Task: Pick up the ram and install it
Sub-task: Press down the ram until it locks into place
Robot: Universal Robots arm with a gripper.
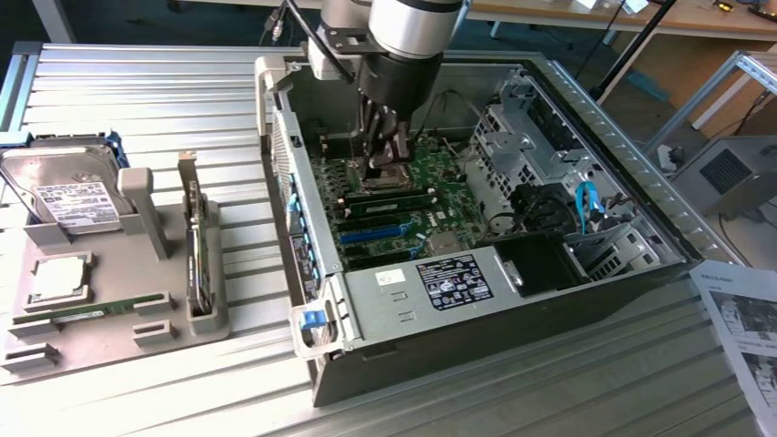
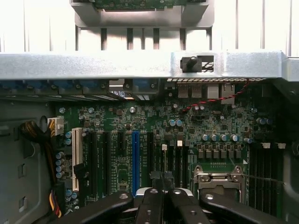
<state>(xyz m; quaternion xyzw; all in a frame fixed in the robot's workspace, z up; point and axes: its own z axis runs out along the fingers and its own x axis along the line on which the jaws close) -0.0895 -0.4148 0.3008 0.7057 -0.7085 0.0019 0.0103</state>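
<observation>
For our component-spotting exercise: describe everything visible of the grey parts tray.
The grey parts tray looks like matte moulded plastic, with slots and an upright post. It lies flat on the slatted metal table, at the exterior view's left of the open case. It holds a hard drive, a square silver chip, a green memory stick and an upright dark card.

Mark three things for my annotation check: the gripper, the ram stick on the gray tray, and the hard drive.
gripper (image 2: 163, 179): wrist view, between the shut fingertips.
ram stick (image 1: 91, 312): exterior view, middle of its green edge.
hard drive (image 1: 67, 196): exterior view, its white label.
</observation>
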